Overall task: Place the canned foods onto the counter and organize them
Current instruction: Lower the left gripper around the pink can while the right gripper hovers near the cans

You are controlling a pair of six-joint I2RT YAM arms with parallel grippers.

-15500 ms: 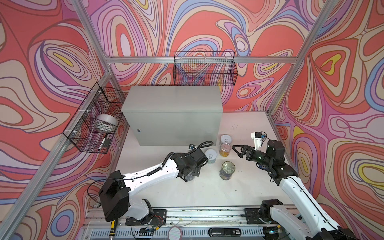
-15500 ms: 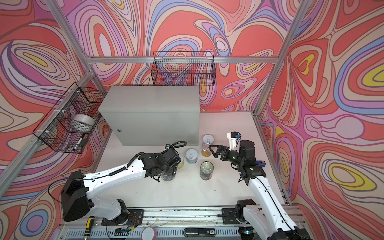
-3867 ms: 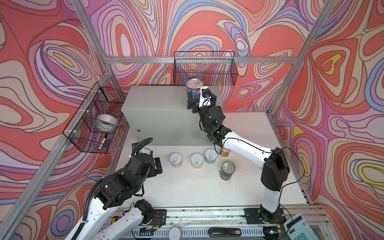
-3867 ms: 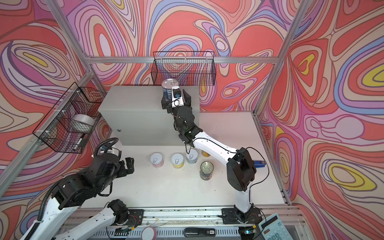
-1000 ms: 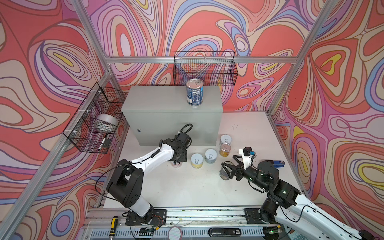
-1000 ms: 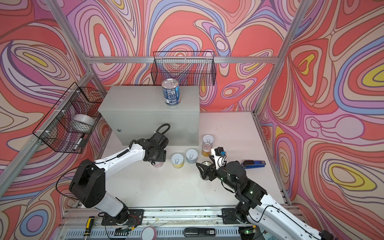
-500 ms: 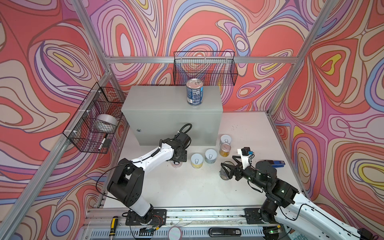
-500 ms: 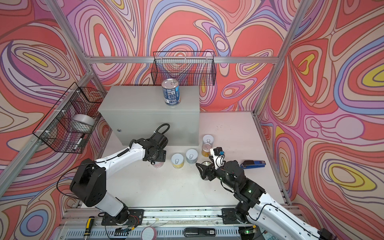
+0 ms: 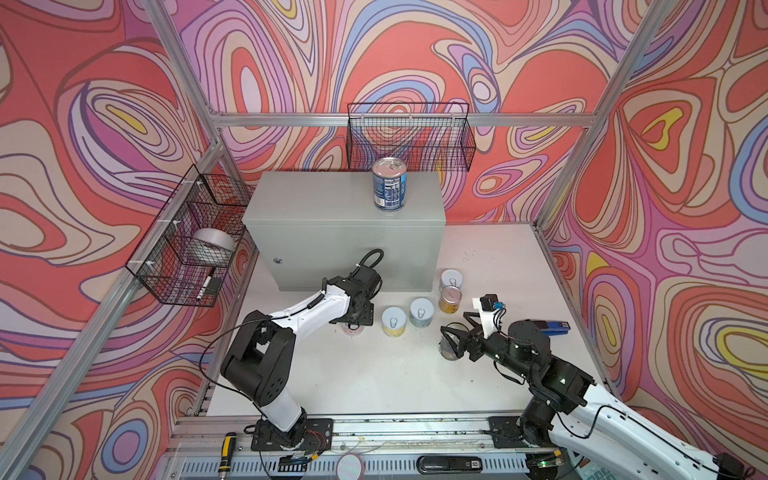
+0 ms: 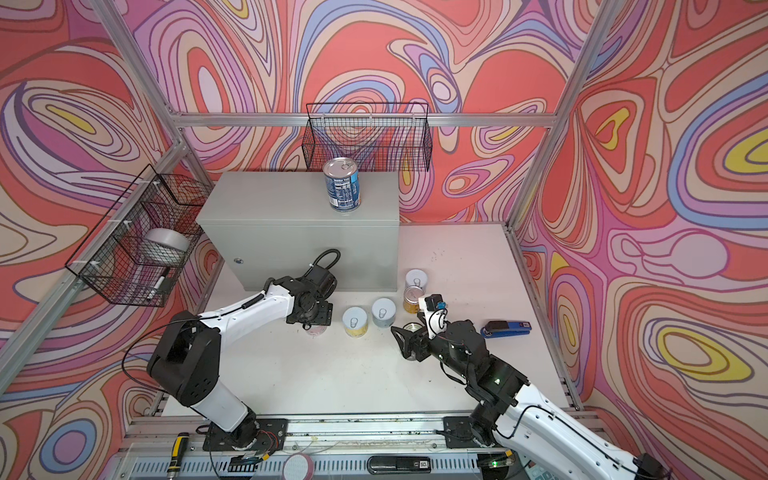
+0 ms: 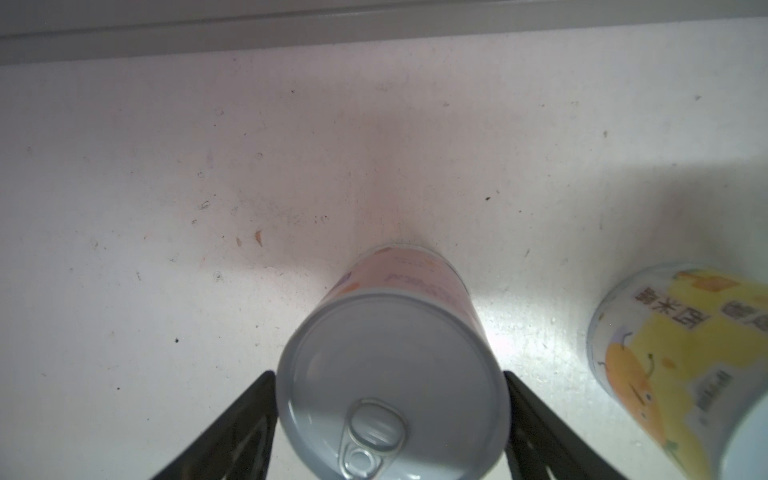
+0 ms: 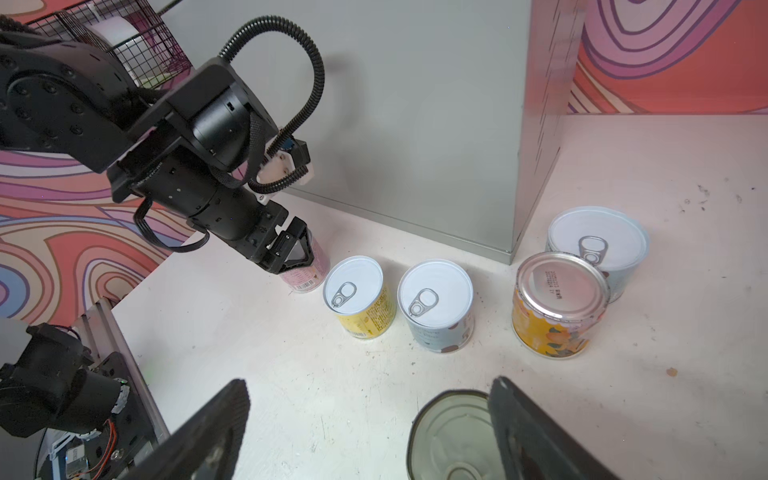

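One tall dark-blue can [image 9: 389, 187] [image 10: 341, 187] stands on the grey counter [image 9: 324, 212] [image 10: 274, 203]. On the white table my left gripper [image 11: 388, 374] [image 9: 354, 321] is shut on the upright pink can [image 11: 395, 332] [image 12: 309, 276], a finger on each side. In a row beside it stand the yellow can [image 9: 393, 321] [image 12: 359, 299], pale-blue can [image 9: 422, 311] [image 12: 434, 303], orange can [image 12: 557, 307] and white can [image 12: 598, 245]. My right gripper [image 12: 365, 390] [image 9: 451, 337] is open near a second tall can [image 12: 449, 440].
A black wire basket [image 9: 409, 137] hangs behind the counter. Another basket [image 9: 183, 249] on the left wall holds a grey tape roll [image 9: 212, 245]. A blue stapler [image 9: 548, 326] [image 10: 505, 326] lies on the table right of my right arm.
Within the last seconds my right arm left the blue can on the counter and came down to the second tall can. My left arm reached in to the pink can and stays there.
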